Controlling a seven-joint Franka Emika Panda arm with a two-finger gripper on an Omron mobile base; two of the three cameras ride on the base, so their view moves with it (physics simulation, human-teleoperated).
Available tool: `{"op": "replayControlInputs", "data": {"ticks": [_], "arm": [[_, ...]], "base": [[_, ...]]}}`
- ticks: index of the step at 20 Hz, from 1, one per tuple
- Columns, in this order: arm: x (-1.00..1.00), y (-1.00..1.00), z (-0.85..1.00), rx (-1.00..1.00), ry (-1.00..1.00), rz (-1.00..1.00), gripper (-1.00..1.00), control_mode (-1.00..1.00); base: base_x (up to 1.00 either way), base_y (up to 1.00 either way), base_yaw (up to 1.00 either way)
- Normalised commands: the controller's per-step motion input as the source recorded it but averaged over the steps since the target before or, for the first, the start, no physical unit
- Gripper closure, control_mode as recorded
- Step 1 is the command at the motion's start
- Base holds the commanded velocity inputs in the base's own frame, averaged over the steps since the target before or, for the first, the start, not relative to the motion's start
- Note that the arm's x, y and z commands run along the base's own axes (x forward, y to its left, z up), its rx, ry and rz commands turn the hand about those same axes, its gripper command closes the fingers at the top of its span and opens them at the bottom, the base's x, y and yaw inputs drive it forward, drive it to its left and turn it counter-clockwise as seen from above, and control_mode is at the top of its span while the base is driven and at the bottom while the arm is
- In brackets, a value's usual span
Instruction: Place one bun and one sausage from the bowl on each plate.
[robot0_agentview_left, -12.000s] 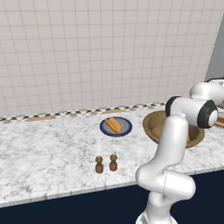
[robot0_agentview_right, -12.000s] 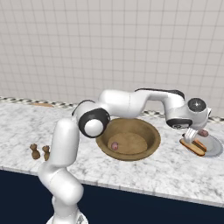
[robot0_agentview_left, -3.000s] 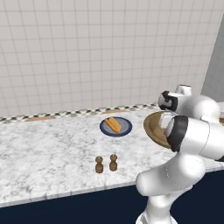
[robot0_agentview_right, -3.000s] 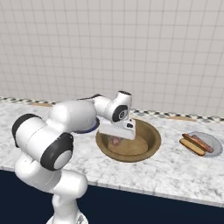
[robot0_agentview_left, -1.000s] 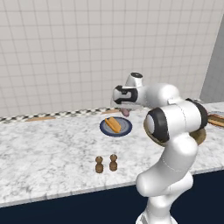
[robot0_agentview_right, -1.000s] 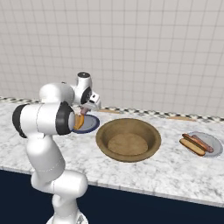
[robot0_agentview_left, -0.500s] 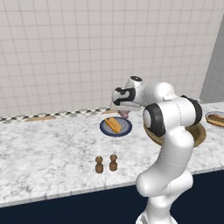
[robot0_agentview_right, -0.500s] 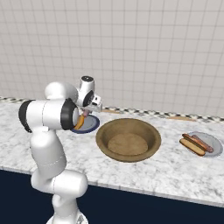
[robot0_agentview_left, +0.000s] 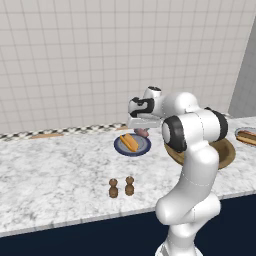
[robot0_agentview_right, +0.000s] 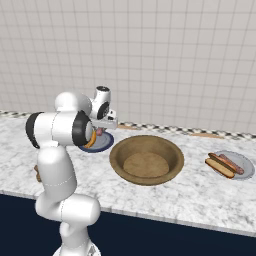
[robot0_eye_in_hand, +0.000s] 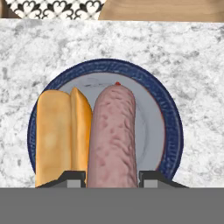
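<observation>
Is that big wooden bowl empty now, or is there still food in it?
Empty. The right base view looks into the round brown wooden bowl and shows only its bare bottom, with no bun or sausage inside.

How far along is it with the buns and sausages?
Nearly finished. The far plate already holds a bun and a sausage, and the bowl looks empty. The gripper holds the last sausage over the dark blue plate, beside the bun lying there. What's left: set it down and let go.
</observation>
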Motion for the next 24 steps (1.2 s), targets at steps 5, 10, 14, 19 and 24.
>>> {"op": "replayControlInputs", "data": {"ticks": [5, 10, 14, 19, 24], "arm": [[0.33, 0.0, -0.51, 0.0, 0.0, 0.02, 1.0, -1.0], [0.08, 0.01, -0.3, 0.0, -0.03, 0.0, 1.0, -1.0], [0.0, 0.15, -0.19, 0.01, 0.0, 0.0, 1.0, -1.0], [0.0, 0.0, -0.02, 0.0, 0.0, 0.0, -1.0, -1.0], [-0.03, 0.0, 0.0, 0.0, 0.0, 0.0, -1.0, -1.0]], "base": [[0.0, 0.0, 0.0], [0.0, 0.0, 0.0], [0.0, 0.0, 0.0], [0.0, 0.0, 0.0], [0.0, 0.0, 0.0]]}}
